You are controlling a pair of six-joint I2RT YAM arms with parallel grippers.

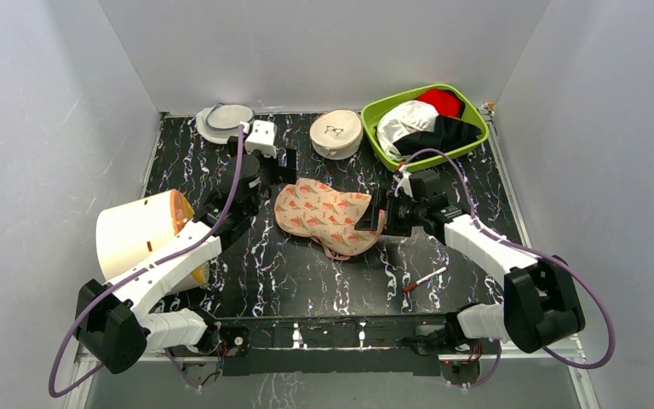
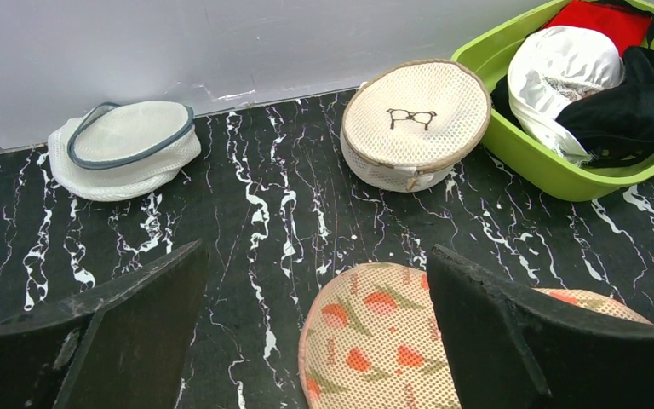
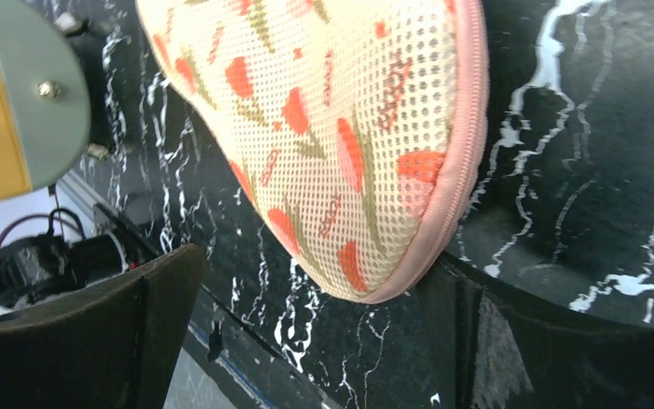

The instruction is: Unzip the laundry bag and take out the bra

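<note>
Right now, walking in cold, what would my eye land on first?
The laundry bag with its red-orange leaf print, lying in the middle of the black marbled table, the left arm and right arm reaching toward its two ends. Next, the bright green tub at the far right corner, heaped with white, black and red clothes.

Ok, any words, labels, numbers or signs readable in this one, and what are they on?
No word or number can be read in any view.
Round cream case: no text, only a black glasses drawing on its lid.
Laundry bag: small red lettering among the leaf print, too blurred to read.
</note>
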